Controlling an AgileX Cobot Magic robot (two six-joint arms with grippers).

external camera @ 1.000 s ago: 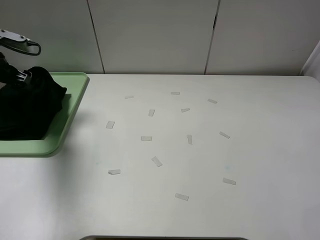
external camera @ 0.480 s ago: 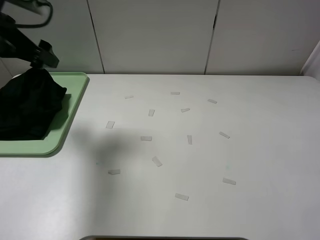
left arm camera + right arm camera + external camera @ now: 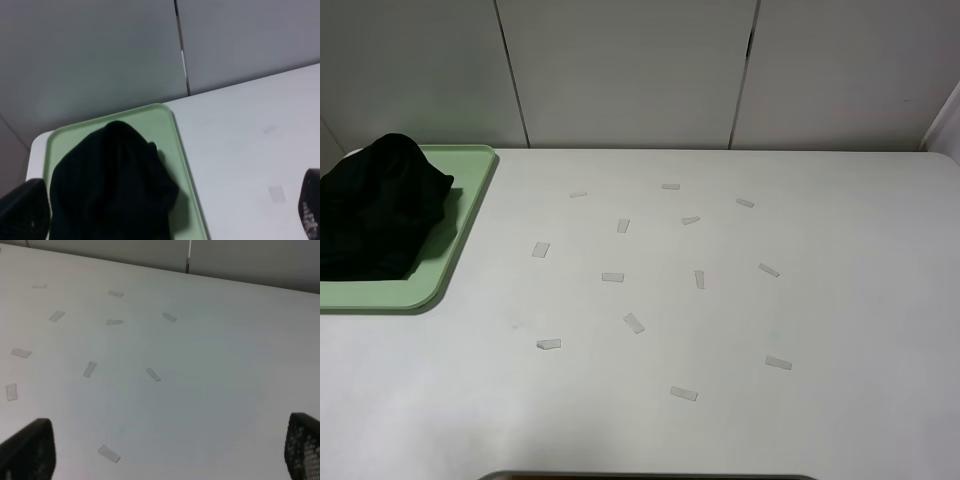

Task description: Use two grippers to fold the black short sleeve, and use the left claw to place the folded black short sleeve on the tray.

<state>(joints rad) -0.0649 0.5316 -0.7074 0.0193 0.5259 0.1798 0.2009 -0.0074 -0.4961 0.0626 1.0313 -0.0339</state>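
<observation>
Now the black short sleeve point(image 3: 378, 210) lay bunched in a soft, rounded heap on the pale green tray point(image 3: 468, 215), which sat at the far left edge of the white surface point(image 3: 720, 320), close to the grey panelled wall point(image 3: 620, 70). The shirt covered most of the tray's visible floor, with a strip of bare green showing along the right rim and the near rim; its lettering and neck label could not be made out among the dark folds. Neither arm showed in the high view. In the left wrist view the left tool point(image 3: 170, 212) hung above the tray with its two dark fingertips point(image 3: 22, 210) set far apart at the picture's edges, open and holding nothing, the shirt point(image 3: 107, 185) lying free below it on the tray point(image 3: 167, 125). In the right wrist view the right tool point(image 3: 170, 450) was likewise wide open and empty, its fingertips point(image 3: 27, 450) apart over bare white surface point(image 3: 210, 370). Small pale strips of tape point(image 3: 634, 322) were scattered flat across the middle of the surface, well to the right of the tray, each apart from the others; several of them point(image 3: 153, 374) showed beneath the right tool.
</observation>
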